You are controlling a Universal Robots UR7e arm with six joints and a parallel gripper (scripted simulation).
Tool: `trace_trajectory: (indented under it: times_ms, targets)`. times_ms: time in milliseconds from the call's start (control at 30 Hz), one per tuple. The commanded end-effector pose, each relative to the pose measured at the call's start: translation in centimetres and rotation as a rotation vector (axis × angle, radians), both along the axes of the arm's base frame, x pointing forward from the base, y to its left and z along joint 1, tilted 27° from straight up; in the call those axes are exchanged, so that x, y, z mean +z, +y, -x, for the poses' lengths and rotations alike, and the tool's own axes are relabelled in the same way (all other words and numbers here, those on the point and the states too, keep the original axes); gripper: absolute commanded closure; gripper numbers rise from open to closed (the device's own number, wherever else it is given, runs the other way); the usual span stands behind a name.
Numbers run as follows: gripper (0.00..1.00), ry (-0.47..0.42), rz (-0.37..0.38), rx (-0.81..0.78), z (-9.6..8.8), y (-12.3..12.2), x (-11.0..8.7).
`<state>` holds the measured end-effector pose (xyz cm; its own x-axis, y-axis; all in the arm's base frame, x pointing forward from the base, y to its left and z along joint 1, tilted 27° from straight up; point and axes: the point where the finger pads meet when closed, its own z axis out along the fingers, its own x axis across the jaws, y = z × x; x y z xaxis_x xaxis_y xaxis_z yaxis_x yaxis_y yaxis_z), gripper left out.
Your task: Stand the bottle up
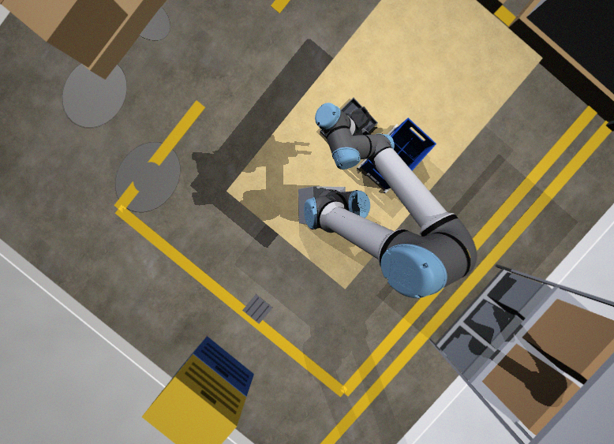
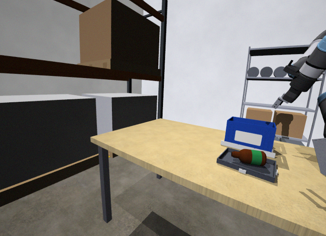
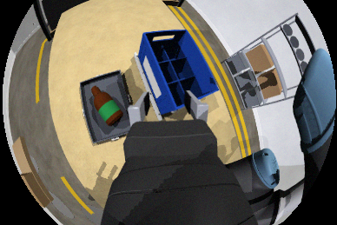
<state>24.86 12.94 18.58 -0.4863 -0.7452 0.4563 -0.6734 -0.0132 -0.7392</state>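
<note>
Jaws spread wide and empty, high above the crate (image 2: 249, 134); bottle (image 2: 249, 156) lies flat in the tray (image 2: 246, 171) beside it, mid-worktop (image 2: 168, 146) — likely rigid, smooth, roll-prone glass, best pinched across the green-labelled belly.

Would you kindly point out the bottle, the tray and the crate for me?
bottle (image 2: 256, 157): exterior view, on its green label.
tray (image 2: 246, 172): exterior view, on its near wall.
crate (image 2: 229, 134): exterior view, on its blue front wall, left of the white panel.
</note>
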Motion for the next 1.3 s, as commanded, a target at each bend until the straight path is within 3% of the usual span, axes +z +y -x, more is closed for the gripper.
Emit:
trace_trajectory:
  times_ms: [0,767,1100,1267]
  targets:
    - [0.00,-0.001,-0.001,0.000,0.0,0.0,0.0]
    - [0.00,0.017,0.000,0.001,-0.2,0.2,-0.2]
    - [0.00,0.129,-0.005,0.012,-1.6,1.1,-1.6]
    - [0.00,0.249,-0.019,0.040,-3.5,2.4,-3.3]
